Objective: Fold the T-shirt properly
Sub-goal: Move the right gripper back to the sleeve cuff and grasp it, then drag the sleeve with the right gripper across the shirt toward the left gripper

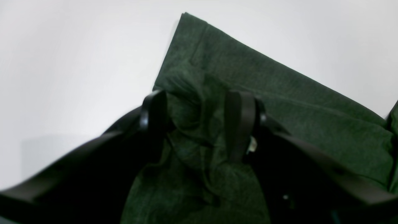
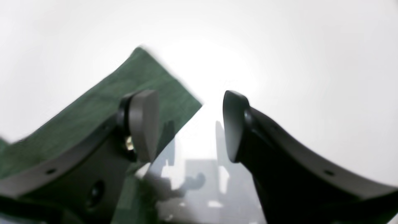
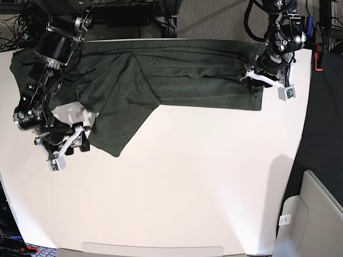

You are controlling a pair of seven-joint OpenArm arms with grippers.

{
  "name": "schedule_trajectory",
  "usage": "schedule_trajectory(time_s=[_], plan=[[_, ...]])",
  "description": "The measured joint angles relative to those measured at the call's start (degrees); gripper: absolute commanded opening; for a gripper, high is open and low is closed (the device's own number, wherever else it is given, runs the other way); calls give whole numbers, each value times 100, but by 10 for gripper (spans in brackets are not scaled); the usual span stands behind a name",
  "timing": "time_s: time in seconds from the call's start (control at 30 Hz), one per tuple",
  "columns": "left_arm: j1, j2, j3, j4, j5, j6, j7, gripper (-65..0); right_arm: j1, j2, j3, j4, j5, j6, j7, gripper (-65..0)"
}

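Note:
The dark green T-shirt (image 3: 177,75) lies spread along the far side of the white table (image 3: 187,187), with one sleeve folded down toward the left front. At the shirt's right end, my left gripper (image 3: 251,76) is part open above its fabric. In the left wrist view the cloth (image 1: 279,102) is below the two black fingers of the left gripper (image 1: 197,115). My right gripper (image 3: 83,138) stands open beside the sleeve end at the left. In the right wrist view nothing lies between the fingers of the right gripper (image 2: 188,127); the sleeve (image 2: 93,105) lies behind its left finger.
A grey bin (image 3: 316,214) stands off the table's right front corner. Cables and dark equipment (image 3: 134,13) run behind the far edge. The table's front edge (image 3: 155,249) is near the bottom of the base view.

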Motion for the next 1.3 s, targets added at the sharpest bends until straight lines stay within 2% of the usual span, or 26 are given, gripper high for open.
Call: schedule_trajectory(time_s=[0.17, 0.3, 0.57, 0.63, 0.7, 0.77, 0.87, 1.03, 1.17, 1.3], plan=[[-2, -2, -9, 0, 2, 2, 4, -361, 275, -380, -7, -730, -859, 13, 459, -343], [-15, -2, -11, 0, 0, 4, 4, -361, 356, -516, -24, -1172, -1311, 9, 739, -343], [-31, -2, -17, 0, 2, 0, 0, -361, 498, -503, -42, -1749, -1327, 4, 968, -352], [-31, -4, -17, 0, 2, 2, 0, -361, 496, -433, -319, -1825, -1307, -26, 1023, -395], [-31, -4, -17, 0, 2, 2, 2, -361, 487, -411, -605, -1878, -1283, -39, 1027, -476], [-31, -9, -17, 0, -2, 0, 2, -361, 455, -446, -837, -1886, -1152, -31, 911, -563], [-31, -35, -24, 0, 2, 2, 0, -361, 435, -487, -1137, -1838, -1047, -37, 667, -639], [-31, -33, -22, 0, 0, 0, 2, -361, 74, -439, -1567, -1364, -247, -4, 400, -646], [-33, -35, -24, 0, 0, 0, -59, -361, -197, -424, -1786, -621, 101, -7, -492, -646], [-11, -35, -26, 0, -2, 0, -389, -361, -695, -380, -1943, 391, 977, 0, -846, -646]])
